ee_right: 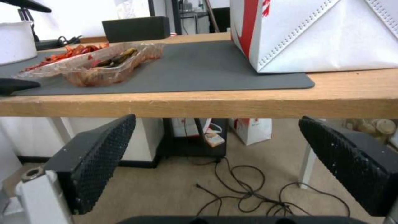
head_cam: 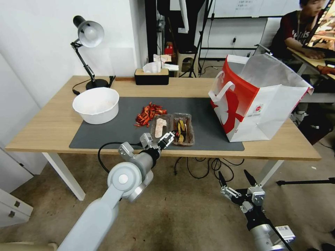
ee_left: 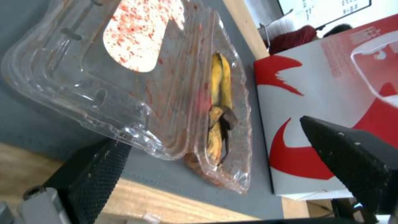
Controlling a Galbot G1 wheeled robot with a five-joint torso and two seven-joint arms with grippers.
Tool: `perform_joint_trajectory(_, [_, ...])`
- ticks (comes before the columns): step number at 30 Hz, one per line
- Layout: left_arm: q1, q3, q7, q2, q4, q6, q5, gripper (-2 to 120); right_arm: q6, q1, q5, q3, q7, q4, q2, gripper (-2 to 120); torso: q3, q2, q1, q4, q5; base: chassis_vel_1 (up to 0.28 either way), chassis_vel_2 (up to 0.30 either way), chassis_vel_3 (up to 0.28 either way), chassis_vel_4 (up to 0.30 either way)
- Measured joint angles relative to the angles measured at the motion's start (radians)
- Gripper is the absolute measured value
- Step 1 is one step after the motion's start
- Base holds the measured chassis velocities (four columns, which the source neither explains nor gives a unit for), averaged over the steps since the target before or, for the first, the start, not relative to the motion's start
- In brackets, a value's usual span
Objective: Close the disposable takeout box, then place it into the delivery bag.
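- The box [head_cam: 172, 129] lies open on the grey mat [head_cam: 209, 115], near the table's [head_cam: 52, 122] near edge, its two halves side by side: the left half bears a pale label, the right half holds dark and yellow food.
- The left gripper [head_cam: 168, 138] is at the box's near edge, fingers [ee_left: 89, 174] spread wide, one below the label half's rim, not closed on anything.
- The bag [head_cam: 258, 101] stands upright to the right of the box, mouth open, well apart from it.
- The right gripper [head_cam: 237, 179] hangs low, below the table's near edge on the right, fingers [ee_right: 99, 155] spread and empty.
- A white bowl [head_cam: 96, 104] sits on the mat's far left; red scraps [head_cam: 148, 114] lie just left of the box.
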Motion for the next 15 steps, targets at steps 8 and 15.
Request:
perform_joint_trajectory(8, [0.007, -0.015, 0.026, -0.002, -0.015, -0.009, -0.01, 100, 0.001, -0.002, -0.009, -0.003, 0.0, 0.0, 0.006, 100, 0.0, 0.0, 0.0, 0.0, 0.0, 0.0, 0.0, 0.0, 0.0])
perform_joint_trajectory(15, [0.008, -0.028, 0.046, 0.002, -0.024, -0.013, -0.014, 100, 0.002, -0.002, -0.016, -0.009, -0.001, -0.003, 0.01, 100, 0.0, 0.0, 0.0, 0.0, 0.0, 0.0, 0.0, 0.0, 0.0])
